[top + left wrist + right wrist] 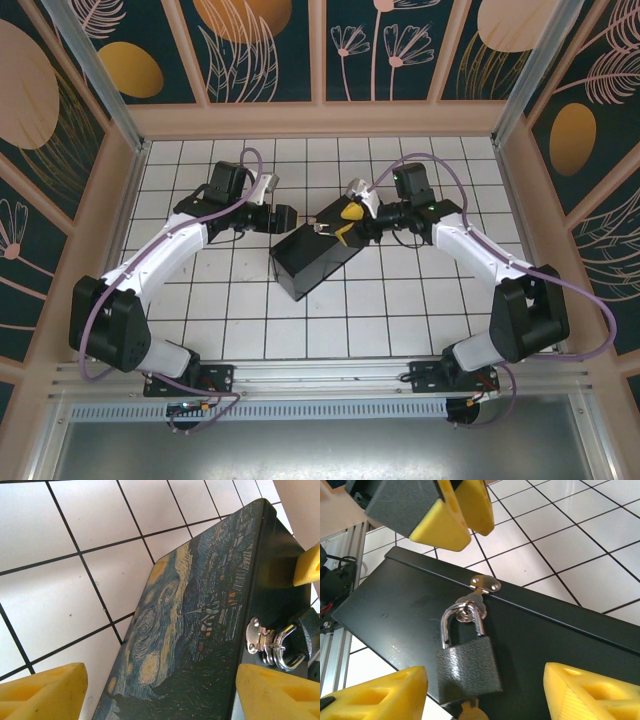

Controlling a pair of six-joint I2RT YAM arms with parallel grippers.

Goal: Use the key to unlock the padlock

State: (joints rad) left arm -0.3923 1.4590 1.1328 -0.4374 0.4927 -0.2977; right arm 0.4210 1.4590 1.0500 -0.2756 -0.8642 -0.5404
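At the middle of the tiled floor (200, 300) you had the dark box (315, 260) lying at an angle, its starry-night lid (190, 630) facing your left wrist camera and its plain dark front wall turned to the right one. On that front wall the padlock (468, 670) hung from the small silver hasp (485, 584), its thin shackle (462, 617) threaded through the hasp's loop and its grey body lying flat against the wall. Just under the body a brassy piece, the key (470, 712), touched the underside; the frame edge cut most of it off, so you could not tell how deep it sat. Your right gripper (346, 224) faced the lock with its yellow fingers (590, 695) spread wide, one on each side of the padlock and clear of it, holding nothing. Your left gripper (284, 215) hung near the box's far corner, its fingers (42, 692) also spread apart and empty, with the lid in view between them. Both grippers were near each other above the hasp side of the box, not touching
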